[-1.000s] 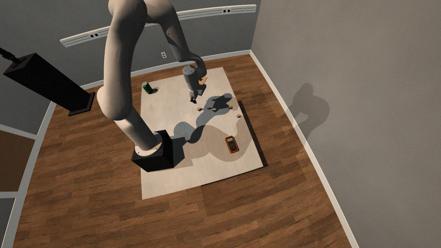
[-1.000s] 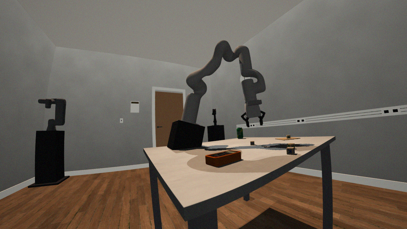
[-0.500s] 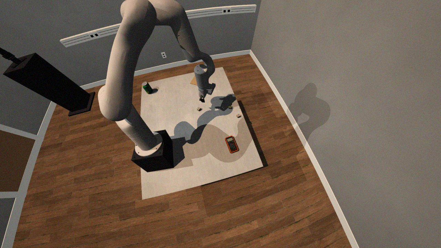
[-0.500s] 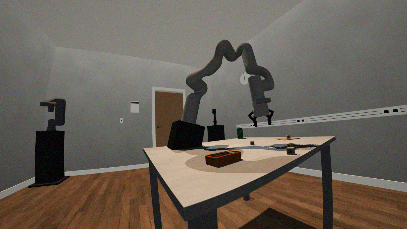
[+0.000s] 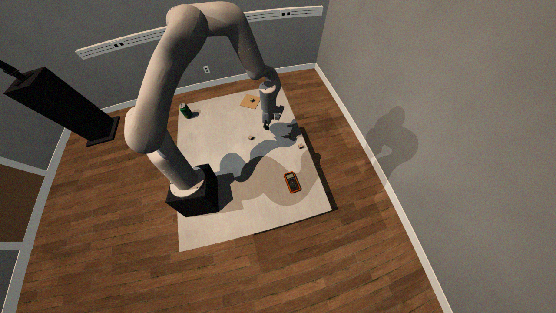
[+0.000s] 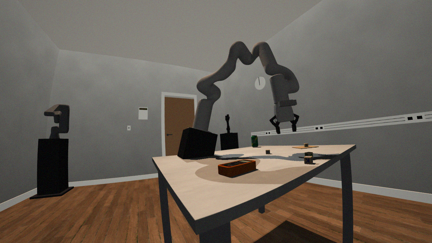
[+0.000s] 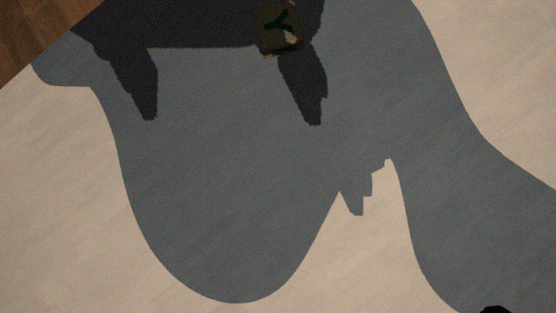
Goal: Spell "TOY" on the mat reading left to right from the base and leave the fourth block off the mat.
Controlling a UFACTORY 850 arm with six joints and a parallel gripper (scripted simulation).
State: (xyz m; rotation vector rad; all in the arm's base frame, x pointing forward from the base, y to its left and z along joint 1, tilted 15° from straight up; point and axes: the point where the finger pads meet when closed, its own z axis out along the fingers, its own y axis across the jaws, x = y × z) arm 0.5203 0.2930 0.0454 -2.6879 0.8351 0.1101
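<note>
A small tan mat (image 5: 249, 101) lies at the far side of the table, with one wooden letter block (image 5: 252, 100) on it. A second block (image 5: 251, 137) sits on the bare table nearer the base. A third block (image 5: 292, 134) lies in the arm's shadow near the right edge. The wrist view shows this block (image 7: 276, 32) at its top edge, with a green mark that looks like a Y. A fourth block (image 5: 300, 146) sits close to the right edge. My gripper (image 5: 268, 124) (image 6: 284, 128) hangs open and empty high above the table, between the second and third blocks.
An orange multimeter (image 5: 292, 181) lies on the near right part of the table. A green can (image 5: 185, 110) stands at the far left. The arm's black base (image 5: 194, 190) is at the table's left side. The table edge is just past the third and fourth blocks.
</note>
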